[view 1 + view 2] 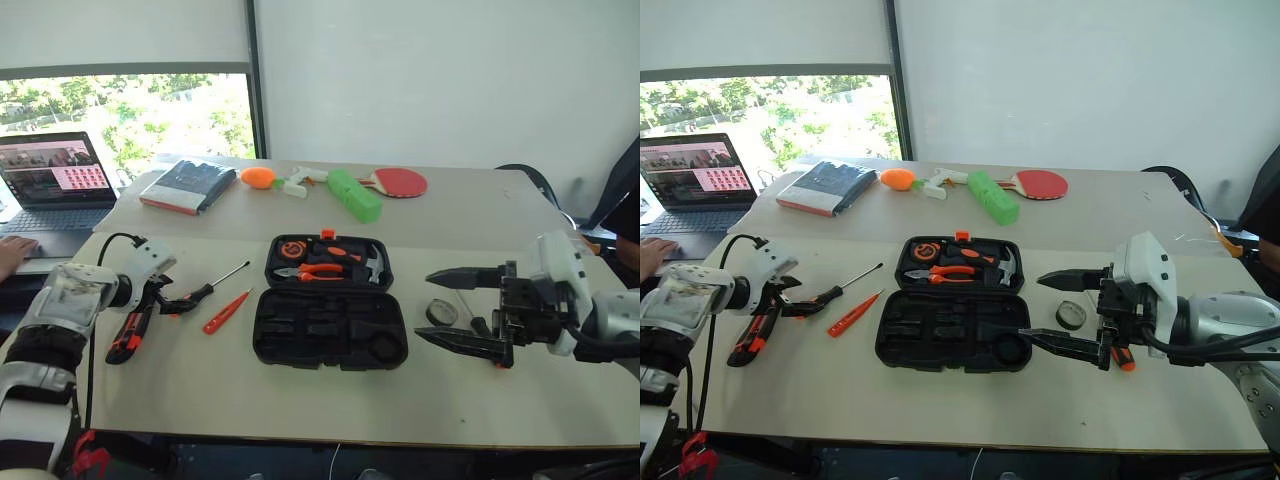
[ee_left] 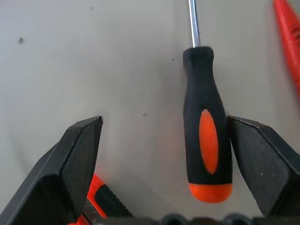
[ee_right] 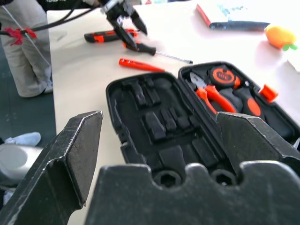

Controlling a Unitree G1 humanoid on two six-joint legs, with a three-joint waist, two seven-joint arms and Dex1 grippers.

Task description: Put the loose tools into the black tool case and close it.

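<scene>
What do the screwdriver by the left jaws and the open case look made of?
Black-orange screwdriver: matte rubbery or plastic handle with an orange inlay and a shiny, probably steel shaft. Black tool case: probably moulded plastic, dull black, with tool-shaped recesses formed into its halves.

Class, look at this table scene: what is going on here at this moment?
A two-armed robot is packing tools. The black tool case lies open on the table, pliers and a tape measure already in its far half. The open left gripper straddles a black-orange screwdriver; an all-orange screwdriver and utility knife lie loose nearby. The right gripper hangs open beside the case.
</scene>
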